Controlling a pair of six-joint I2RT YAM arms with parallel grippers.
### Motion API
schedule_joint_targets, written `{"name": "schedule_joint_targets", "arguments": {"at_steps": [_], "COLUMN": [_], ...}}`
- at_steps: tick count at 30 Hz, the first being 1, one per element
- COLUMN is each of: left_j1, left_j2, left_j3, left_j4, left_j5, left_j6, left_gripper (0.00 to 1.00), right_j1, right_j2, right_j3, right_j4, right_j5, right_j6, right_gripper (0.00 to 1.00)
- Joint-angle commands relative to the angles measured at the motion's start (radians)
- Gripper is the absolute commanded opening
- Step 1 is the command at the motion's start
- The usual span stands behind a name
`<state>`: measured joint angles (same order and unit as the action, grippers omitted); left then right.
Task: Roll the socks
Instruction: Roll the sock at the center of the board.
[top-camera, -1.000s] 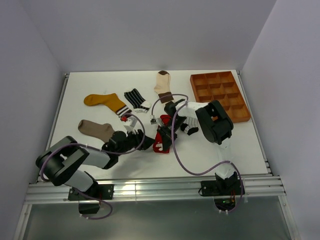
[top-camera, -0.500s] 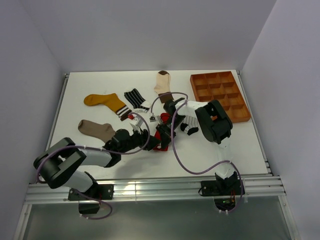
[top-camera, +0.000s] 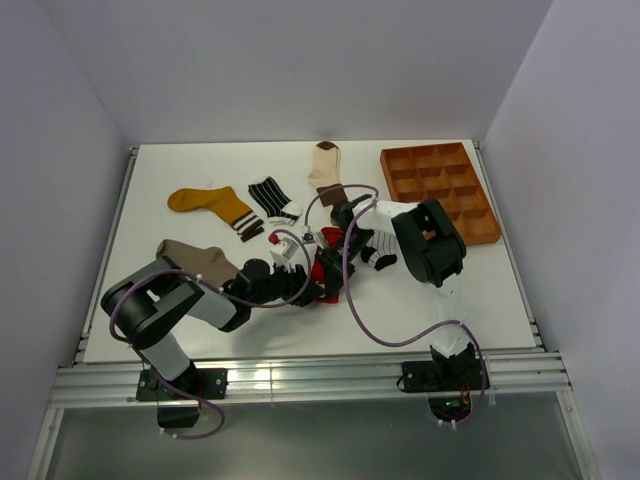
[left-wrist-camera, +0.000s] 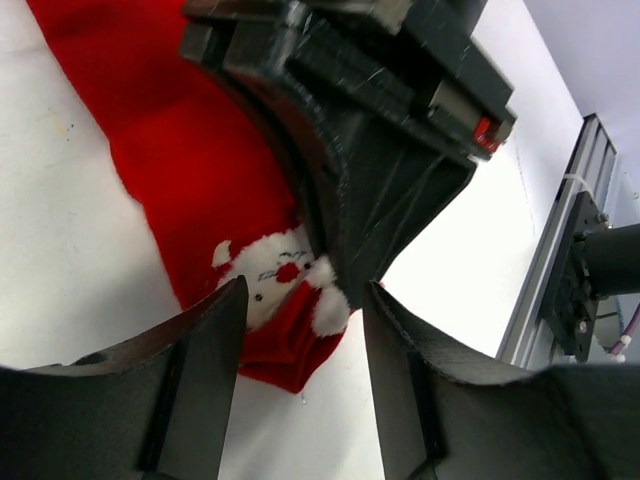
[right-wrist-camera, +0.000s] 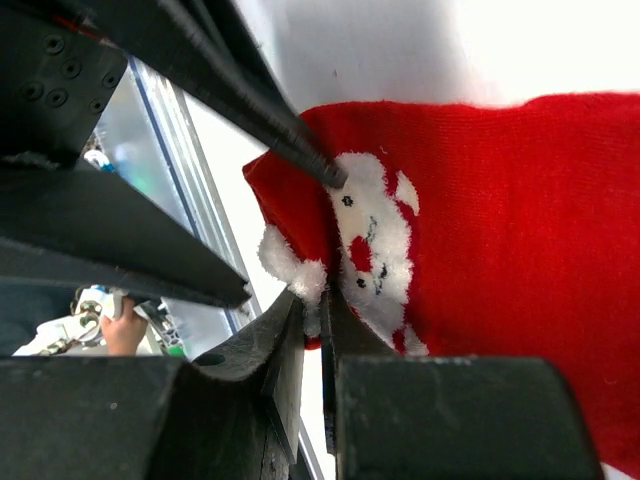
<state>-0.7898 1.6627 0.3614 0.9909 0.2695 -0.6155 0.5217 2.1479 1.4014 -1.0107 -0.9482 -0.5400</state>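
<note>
The red sock (top-camera: 326, 272) with a white Santa face lies at the table's middle. My right gripper (top-camera: 327, 262) is shut on its folded end; in the right wrist view (right-wrist-camera: 312, 312) the jaws pinch the fluffy white trim of the red sock (right-wrist-camera: 500, 220). My left gripper (top-camera: 314, 290) is open and empty, with its fingers astride the same end of the sock (left-wrist-camera: 200, 180). Its gap (left-wrist-camera: 300, 375) is just short of the fabric. The mustard sock (top-camera: 205, 203), striped sock (top-camera: 270, 195), cream-and-brown sock (top-camera: 325, 165) and taupe sock (top-camera: 190, 257) lie flat. The pinstriped sock (top-camera: 377, 247) lies beneath my right arm.
The brown compartmented tray (top-camera: 440, 190) stands at the back right. The right arm's black wrist (top-camera: 430, 245) hangs over the table's centre right, and its cable (top-camera: 360, 320) loops down toward the front rail.
My left gripper has moved slightly right at the red sock's end, beside the right gripper. The right gripper has kept its hold and barely shifted.
</note>
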Motion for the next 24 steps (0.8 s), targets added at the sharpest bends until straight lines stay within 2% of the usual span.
{"name": "schedule_joint_targets", "arguments": {"at_steps": [1,11,24], "left_j1": [-0.003,0.0,0.001], "left_j2": [0.022,0.057,0.101], "left_j3": [0.028,0.047,0.06], "left_j4": [0.077,0.083,0.058], "left_j5": [0.023,0.122,0.122], "left_j6": [0.029,0.028,0.023], "left_gripper": [0.57,0.6,0.6], "right_j1": [-0.019,-0.06,-0.117], "right_j2": [0.013,0.036,0.089], "right_j3": [0.033,0.041,0.068], "right_j4": [-0.051,-0.057,-0.06], "right_j5": [-0.032,-0.041,-0.061], "right_j6": [-0.049,-0.032,0.023], "right_gripper": [0.01,0.0,0.0]}}
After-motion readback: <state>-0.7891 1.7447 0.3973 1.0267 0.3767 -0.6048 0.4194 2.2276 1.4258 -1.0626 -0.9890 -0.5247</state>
